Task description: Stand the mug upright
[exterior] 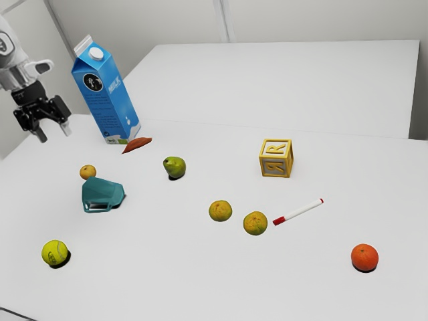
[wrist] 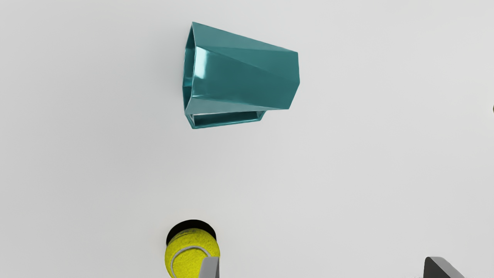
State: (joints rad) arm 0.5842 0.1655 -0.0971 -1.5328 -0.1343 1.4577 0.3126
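Observation:
High at the exterior view's upper left hangs my gripper [exterior: 55, 133], raised above the table and apart from the mug. In the wrist view the fingertips of the gripper [wrist: 321, 266] stand wide apart, open, with bare tabletop between them. The teal faceted mug [exterior: 101, 193] lies on its side near the table's left part in the exterior view. Seen from my hand, the mug [wrist: 243, 77] shows its opening at one end, and its handle lies along the side facing the tennis ball.
A tennis ball [exterior: 55, 253] and a small orange fruit [exterior: 87, 172] lie near the mug. Beyond are a milk carton [exterior: 108, 97], a brown leaf-like piece [exterior: 138, 144], a pear [exterior: 174, 166], two yellowish fruits [exterior: 221, 210], a letter block [exterior: 276, 158], a marker [exterior: 299, 211] and an orange [exterior: 364, 257].

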